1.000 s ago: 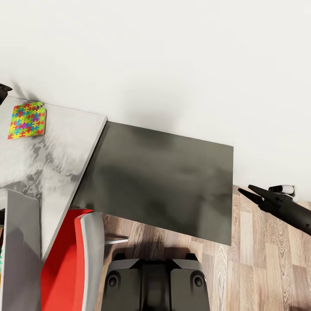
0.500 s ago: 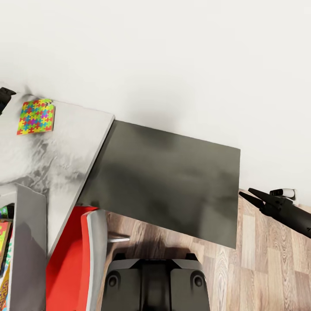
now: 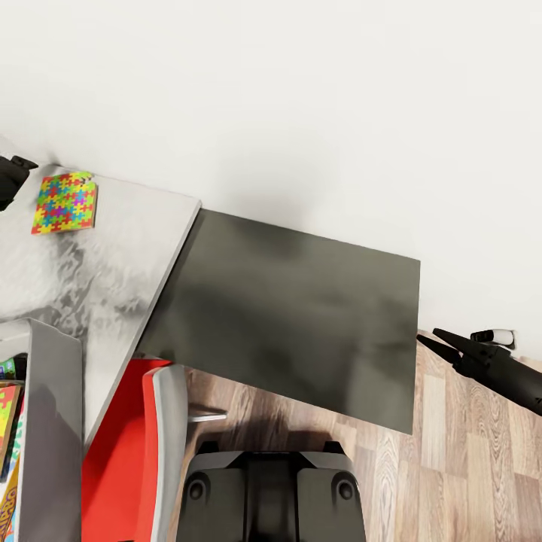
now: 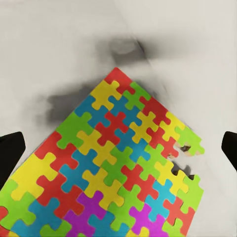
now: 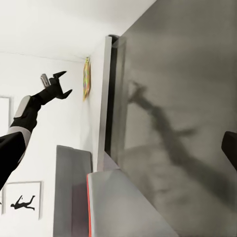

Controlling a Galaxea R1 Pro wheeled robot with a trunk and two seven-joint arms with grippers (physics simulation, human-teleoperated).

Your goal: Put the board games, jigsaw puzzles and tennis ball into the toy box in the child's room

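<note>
Left gripper [image 4: 118, 148] hung with fingers spread wide above one jigsaw puzzle [image 4: 116, 163] on the table [image 3: 98, 256]; right gripper [image 3: 440, 342] was open too.

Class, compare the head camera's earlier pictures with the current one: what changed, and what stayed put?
The whole view slid right, so the camera turned left. The left gripper came further into view beside the jigsaw puzzle, open above it, nothing grasped. The puzzle stayed flat on the table; the right gripper stayed open over the floor.
</note>
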